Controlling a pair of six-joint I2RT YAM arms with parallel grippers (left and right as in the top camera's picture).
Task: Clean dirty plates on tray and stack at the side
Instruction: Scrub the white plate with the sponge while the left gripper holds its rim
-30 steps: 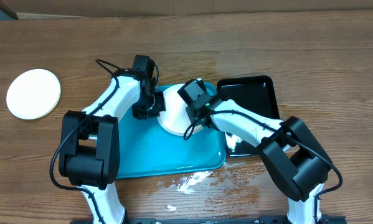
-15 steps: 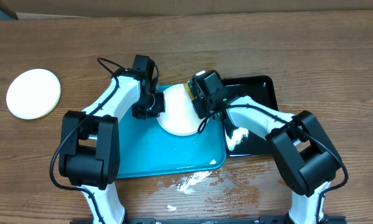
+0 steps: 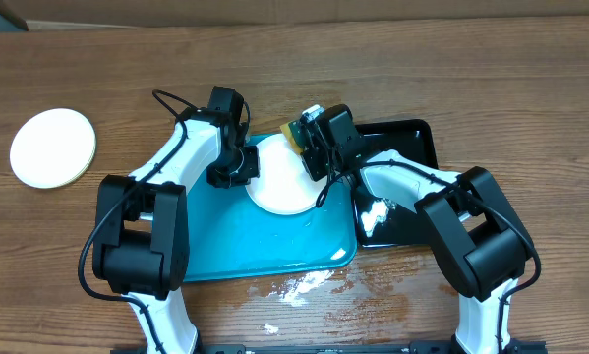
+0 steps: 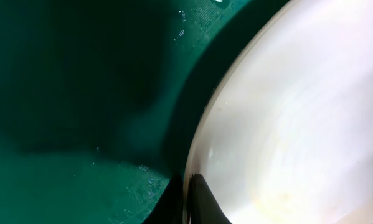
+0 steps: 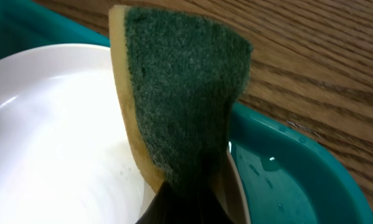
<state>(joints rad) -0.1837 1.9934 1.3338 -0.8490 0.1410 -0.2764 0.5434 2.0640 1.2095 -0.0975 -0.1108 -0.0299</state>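
Overhead: plate (image 3: 282,187) rim in L pincer (image 3: 242,175), sponge (image 3: 294,130) in R pincer (image 3: 306,139)

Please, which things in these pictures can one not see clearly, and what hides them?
Overhead: the right rim of the white plate lies under the right gripper and its sponge.
Left wrist: the bottom edge cuts off the left gripper; the plate is blurred.
Overhead: the right arm covers part of the black tray.

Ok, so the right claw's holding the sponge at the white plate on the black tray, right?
No, the plate sits on the blue tray, not the black tray beside it, as the overhead view shows. The right claw does hold the sponge at the plate.
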